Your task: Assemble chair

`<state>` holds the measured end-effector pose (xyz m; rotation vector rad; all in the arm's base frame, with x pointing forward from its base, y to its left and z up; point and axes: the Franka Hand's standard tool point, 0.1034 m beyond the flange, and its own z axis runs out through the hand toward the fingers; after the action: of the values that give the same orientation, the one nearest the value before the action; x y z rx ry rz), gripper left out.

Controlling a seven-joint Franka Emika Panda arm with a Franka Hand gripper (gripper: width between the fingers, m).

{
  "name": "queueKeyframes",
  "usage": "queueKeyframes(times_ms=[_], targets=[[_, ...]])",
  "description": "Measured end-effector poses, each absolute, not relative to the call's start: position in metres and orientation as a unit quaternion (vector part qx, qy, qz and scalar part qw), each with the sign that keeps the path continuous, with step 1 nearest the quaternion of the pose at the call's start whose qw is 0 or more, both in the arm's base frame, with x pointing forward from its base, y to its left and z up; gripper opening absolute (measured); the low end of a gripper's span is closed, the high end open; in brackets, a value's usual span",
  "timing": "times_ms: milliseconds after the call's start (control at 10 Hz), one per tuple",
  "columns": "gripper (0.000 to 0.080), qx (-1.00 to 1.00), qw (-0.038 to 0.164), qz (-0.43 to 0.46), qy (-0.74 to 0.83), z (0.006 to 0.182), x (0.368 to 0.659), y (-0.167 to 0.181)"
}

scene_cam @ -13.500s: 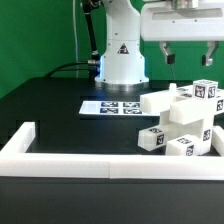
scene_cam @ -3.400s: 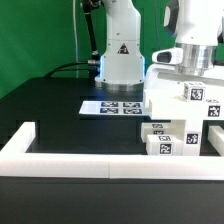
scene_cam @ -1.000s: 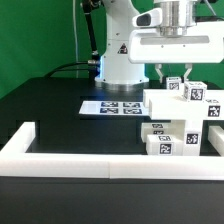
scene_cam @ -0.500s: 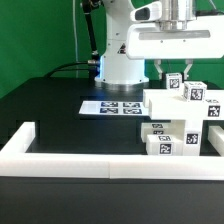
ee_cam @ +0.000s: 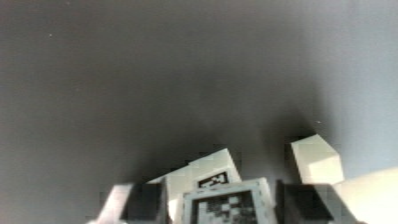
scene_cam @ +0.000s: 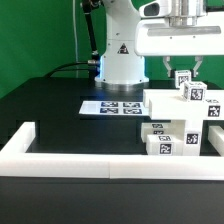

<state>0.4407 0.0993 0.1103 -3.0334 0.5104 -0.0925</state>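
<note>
black table (scene_cam: 60, 100) before green backdrop; white barrier wall (scene_cam: 60, 162) along front edge; marker board (scene_cam: 112, 106) lies flat near robot base (scene_cam: 120, 62); gripper (scene_cam: 181, 70) raised above chair assembly (scene_cam: 185, 120) at exterior view's right — fingers clamped on small tagged chair part (scene_cam: 184, 78); wrist view blurred — tagged block (ee_cam: 222, 205) close under camera

One chair (scene_cam: 182, 122), one marker board (scene_cam: 112, 106)

Exterior view low, table-level, wrist view looking down, both sharing chair (scene_cam: 182, 122) (ee_cam: 222, 198)
</note>
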Motion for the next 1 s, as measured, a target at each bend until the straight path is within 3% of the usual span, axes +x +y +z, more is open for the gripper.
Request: queueKeyframes(times_ms=[600,1000], targets=[[0.0289,-0.993,0.034,-0.056,0.101,0.138,0.46,0.092],[0.0289,-0.997,0.021,-0.053,0.059,0.131,0.46,0.09]])
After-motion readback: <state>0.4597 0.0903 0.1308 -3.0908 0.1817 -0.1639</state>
